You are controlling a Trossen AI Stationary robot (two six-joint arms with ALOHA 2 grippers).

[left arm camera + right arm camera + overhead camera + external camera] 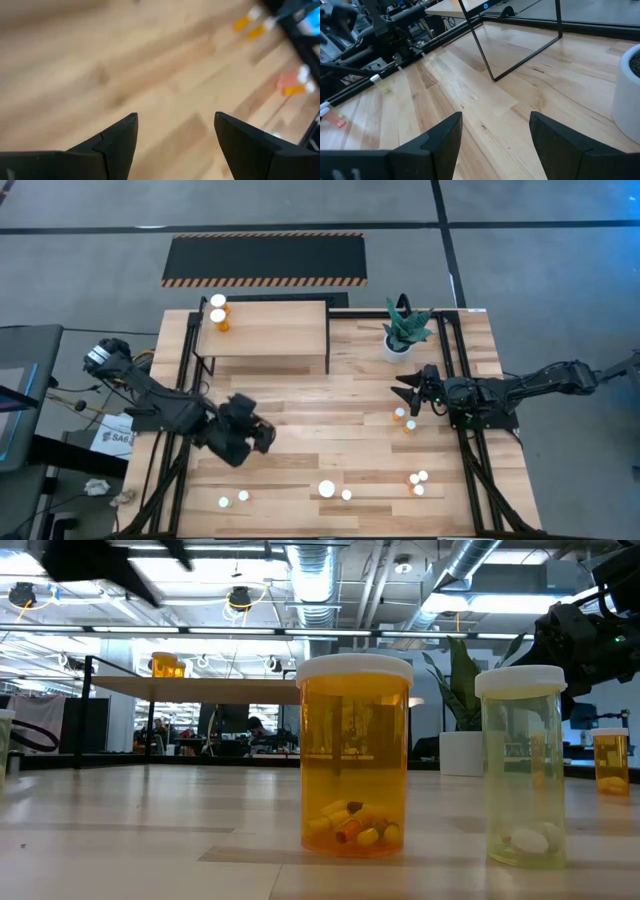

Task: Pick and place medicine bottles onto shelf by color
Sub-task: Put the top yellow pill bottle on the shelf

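From above, I see my left gripper hanging over bare table at the left, fingers spread and empty, with the nearest medicine bottles scattered along the near edge, well apart from it. My right gripper hovers at the right, jaws wide and holding nothing, just beside two orange bottles. Two more orange bottles already stand on the far left corner of the light-wood shelf, with a potted plant to its right.

At table level, one amber bottle with a white cap shows pills inside; a pale yellowish one stands to its right.

My left wrist camera shows blurred plank and distant orange bottles between open fingers.

My right wrist camera adds the shelf's thin black legs and the white pot.
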